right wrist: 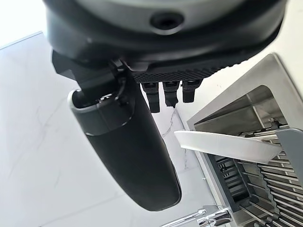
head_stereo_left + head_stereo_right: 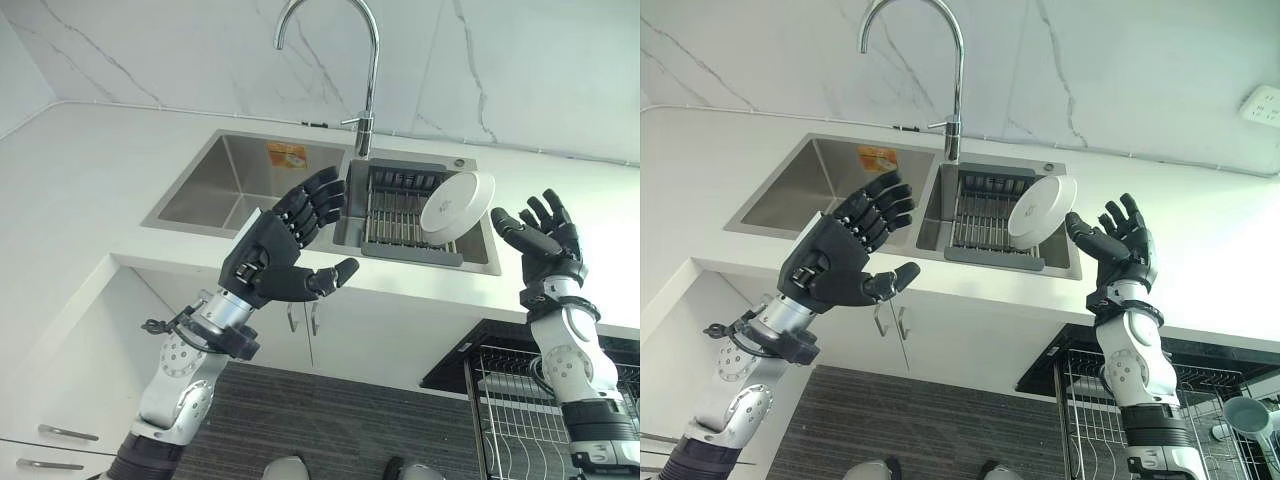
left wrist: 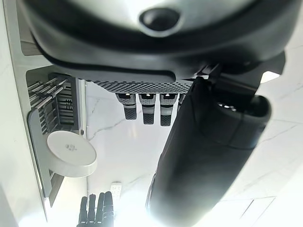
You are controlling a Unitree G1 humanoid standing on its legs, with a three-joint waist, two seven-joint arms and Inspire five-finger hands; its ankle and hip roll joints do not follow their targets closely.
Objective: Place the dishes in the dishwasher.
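Progress so far looks like zero: we see the white plate (image 2: 457, 203) leaning in the sink rack (image 2: 400, 215), both our left hand (image 2: 285, 250) and right hand (image 2: 538, 235) spread open holding nothing, dishwasher basket (image 2: 1110, 400) waiting below.

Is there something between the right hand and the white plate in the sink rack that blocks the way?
Nothing visible does. The white plate leans tilted in the dark drying rack in the sink's right basin, and the right hand hovers open just beside it, with only open air between them. The left hand is off to the other side.
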